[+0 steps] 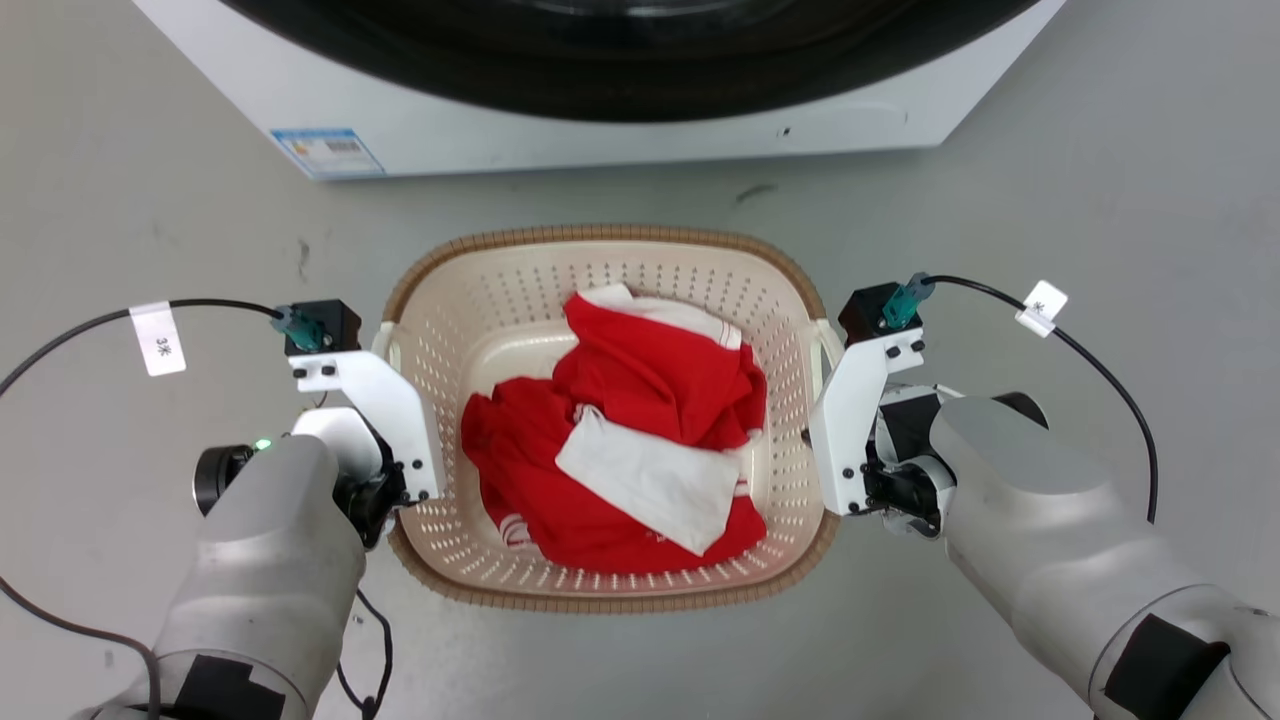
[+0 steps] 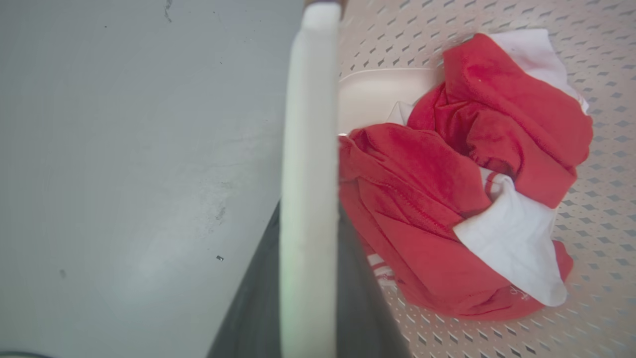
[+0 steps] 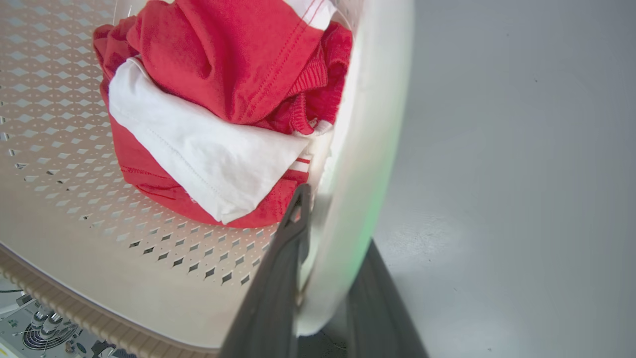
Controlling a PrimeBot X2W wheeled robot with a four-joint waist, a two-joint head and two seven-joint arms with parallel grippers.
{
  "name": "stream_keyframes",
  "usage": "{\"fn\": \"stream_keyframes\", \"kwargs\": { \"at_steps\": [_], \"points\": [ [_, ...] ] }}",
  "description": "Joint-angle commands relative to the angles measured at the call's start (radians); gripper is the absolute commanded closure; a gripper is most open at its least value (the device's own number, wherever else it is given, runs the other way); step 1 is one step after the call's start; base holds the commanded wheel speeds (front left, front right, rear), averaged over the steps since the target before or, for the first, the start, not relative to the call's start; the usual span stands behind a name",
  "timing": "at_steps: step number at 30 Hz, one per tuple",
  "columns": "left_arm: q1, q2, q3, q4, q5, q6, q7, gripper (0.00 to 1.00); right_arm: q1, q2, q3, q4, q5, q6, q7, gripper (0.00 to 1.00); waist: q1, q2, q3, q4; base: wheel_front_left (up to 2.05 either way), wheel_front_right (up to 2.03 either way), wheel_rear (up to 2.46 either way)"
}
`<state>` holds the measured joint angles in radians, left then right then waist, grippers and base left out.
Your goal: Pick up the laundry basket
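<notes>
As left hand [image 2: 310, 208] and right hand [image 3: 335, 217] grip it, laundry basket [image 1: 480, 300] lies lengthwise left-to-right.

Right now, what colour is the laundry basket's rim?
Brown, woven-look rim around the cream laundry basket; the head view shows it best.

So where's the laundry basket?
Centre of the head view: the laundry basket is before the washing machine, flanked by the left gripper and right gripper.

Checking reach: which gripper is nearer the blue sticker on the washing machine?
Left. The left gripper grips the basket on the side nearest the sticker; the right gripper grips the opposite handle, farther off.
</notes>
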<state>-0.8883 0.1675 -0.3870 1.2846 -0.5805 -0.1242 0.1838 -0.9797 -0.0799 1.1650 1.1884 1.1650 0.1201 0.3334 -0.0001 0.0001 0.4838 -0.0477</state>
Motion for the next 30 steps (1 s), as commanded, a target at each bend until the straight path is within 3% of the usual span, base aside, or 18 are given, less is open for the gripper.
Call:
{"fn": "stream_keyframes", "kwargs": {
  "at_steps": [1, 12, 30],
  "points": [
    [0.006, -0.051, -0.007, -0.013, -0.012, -0.012, 0.004, 1.00, 0.007, 0.054, 0.003, -0.033, 0.015, 0.019, 0.007, 1.00, 0.0001, -0.0001, -0.046, -0.007, 0.00, 0.00, 0.00],
    [0.058, -0.075, -0.047, -0.009, -0.076, -0.012, 0.161, 1.00, 0.058, 0.049, 0.017, -0.027, 0.100, 0.019, 0.210, 1.00, 0.0001, -0.0001, -0.236, -0.013, 0.00, 0.00, 0.00],
    [0.160, -0.076, -0.099, -0.004, -0.132, -0.012, 0.286, 1.00, 0.142, 0.015, 0.048, -0.005, 0.136, 0.019, 0.321, 1.00, 0.0001, -0.0001, -0.463, -0.003, 0.00, 0.00, 0.00]
  ]
}}
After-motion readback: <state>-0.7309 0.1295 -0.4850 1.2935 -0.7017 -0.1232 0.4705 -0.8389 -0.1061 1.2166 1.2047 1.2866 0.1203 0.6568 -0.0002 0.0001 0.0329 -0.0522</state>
